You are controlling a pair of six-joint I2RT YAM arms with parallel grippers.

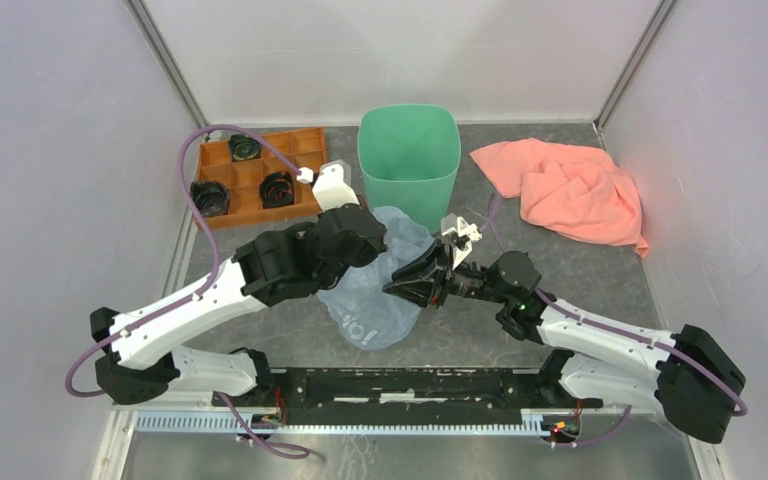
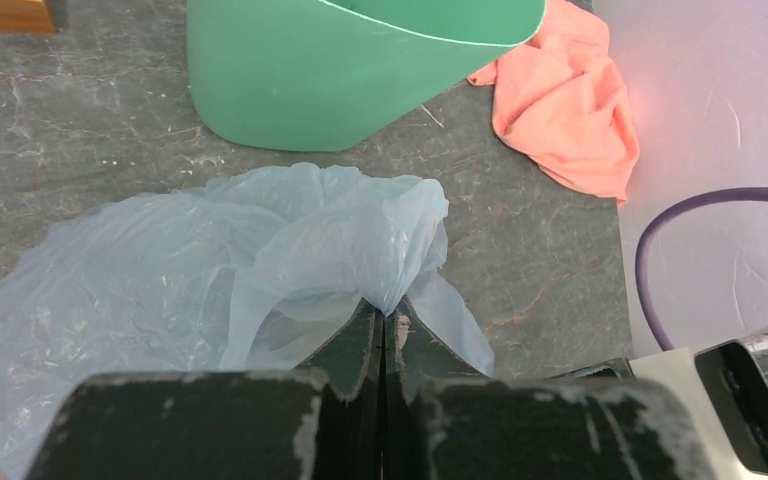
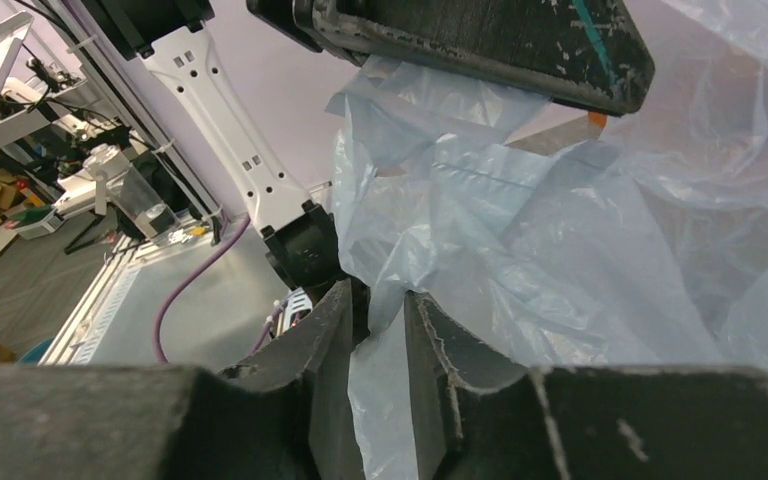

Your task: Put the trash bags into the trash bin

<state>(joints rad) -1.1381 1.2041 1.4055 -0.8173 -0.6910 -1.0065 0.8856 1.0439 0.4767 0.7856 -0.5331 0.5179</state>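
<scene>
My left hand (image 2: 385, 318) is clamped tight on a gathered fold of the bag (image 2: 190, 260). My right hand (image 3: 378, 305) has its jaws partly apart, with bag film running loosely between them. The bag lies spread on the surface (image 2: 80, 130) just in front of the bin (image 2: 340, 80), outside it, between my two hands.
</scene>
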